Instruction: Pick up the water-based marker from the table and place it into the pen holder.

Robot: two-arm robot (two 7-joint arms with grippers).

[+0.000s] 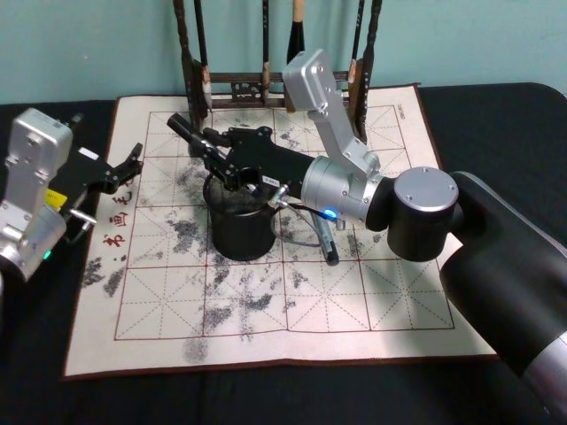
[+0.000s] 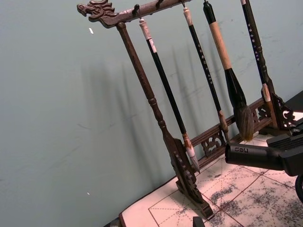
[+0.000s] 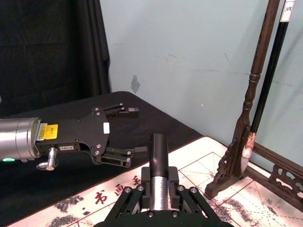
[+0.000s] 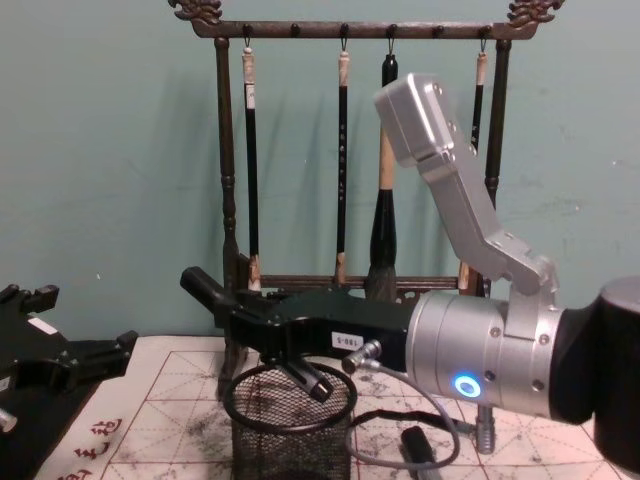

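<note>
Right gripper [image 1: 215,150] clamps the water-based marker [image 1: 184,130] above the pen holder [image 1: 239,237] — left gripper [image 1: 133,164] idle, jaws apart.

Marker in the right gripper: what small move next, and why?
Probably tilt the marker upright: the right gripper holds it at a slant above the pen holder, lower end toward the opening, but released now it might miss. The left gripper idles aside.

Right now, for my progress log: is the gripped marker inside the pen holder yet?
Out: the marker is clamped at a slant in the right gripper, above the pen holder.
</note>
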